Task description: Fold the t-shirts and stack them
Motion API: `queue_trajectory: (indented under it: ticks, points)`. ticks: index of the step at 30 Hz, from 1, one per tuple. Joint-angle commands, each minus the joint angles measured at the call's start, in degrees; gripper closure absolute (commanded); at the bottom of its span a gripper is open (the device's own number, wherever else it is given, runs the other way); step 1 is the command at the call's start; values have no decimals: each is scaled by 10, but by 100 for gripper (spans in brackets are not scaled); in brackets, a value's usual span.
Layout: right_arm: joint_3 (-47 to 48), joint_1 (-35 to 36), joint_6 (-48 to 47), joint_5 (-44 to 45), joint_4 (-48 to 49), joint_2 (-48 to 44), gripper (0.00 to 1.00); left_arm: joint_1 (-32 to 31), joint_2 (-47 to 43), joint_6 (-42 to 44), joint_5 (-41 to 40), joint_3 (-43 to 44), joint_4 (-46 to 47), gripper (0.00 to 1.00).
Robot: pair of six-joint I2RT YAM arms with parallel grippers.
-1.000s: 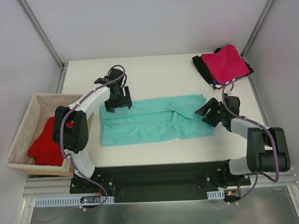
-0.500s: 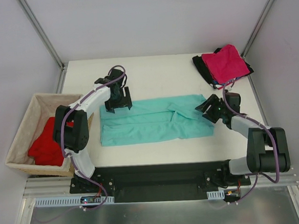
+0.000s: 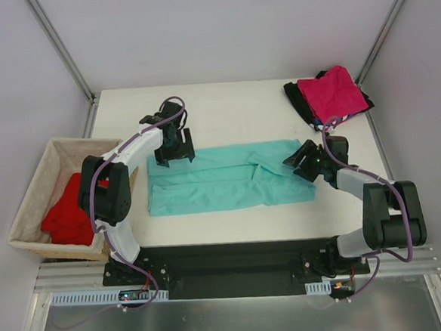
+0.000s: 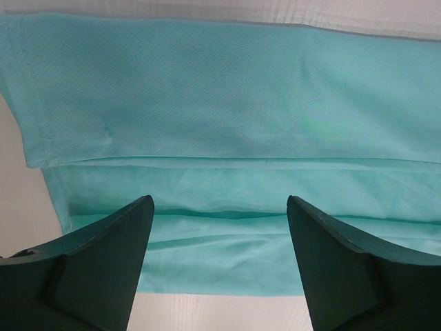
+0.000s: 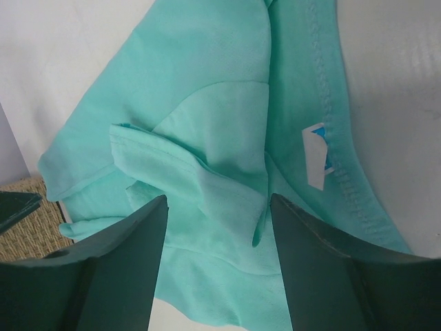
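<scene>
A teal-green t-shirt (image 3: pixel 229 176) lies folded into a long band across the middle of the table. My left gripper (image 3: pixel 172 150) hovers open over its far left corner, the layered cloth (image 4: pixel 220 103) between and beyond the fingers (image 4: pixel 103 255). My right gripper (image 3: pixel 302 163) stands open over the shirt's right end, its fingers (image 5: pixel 324 262) straddling a folded sleeve flap (image 5: pixel 200 179) beside the collar label (image 5: pixel 315 155). A magenta-pink t-shirt (image 3: pixel 335 93) tops a pile at the back right, with a black one (image 3: pixel 299 99) and a striped edge (image 3: pixel 340 119) under it. A bright red t-shirt (image 3: pixel 68 210) lies in the basket.
The tan wicker basket (image 3: pixel 36 186) stands off the table's left edge, beside the left arm. White table surface (image 3: pixel 232 112) shows behind the teal shirt. Grey walls and metal rails enclose the back and both sides.
My right gripper has slid left and slightly farther onto the teal shirt's right end, its jaws a little narrower. The left arm has not moved.
</scene>
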Motion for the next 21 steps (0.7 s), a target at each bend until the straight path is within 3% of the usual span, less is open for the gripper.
queue_trajectory:
  ticks: [1,7,15,21]
  points:
    - [23,9,7,3,17,6,37,-5,-2,7,-14,6,-12,21]
    - [23,10,9,5,17,11,50,-5,-1,7,-14,5,-12,21]
    - [17,10,6,9,14,4,58,-4,-2,6,-15,3,-12,21]
    - [10,11,2,13,9,-8,70,-4,-3,7,-16,3,-12,21]
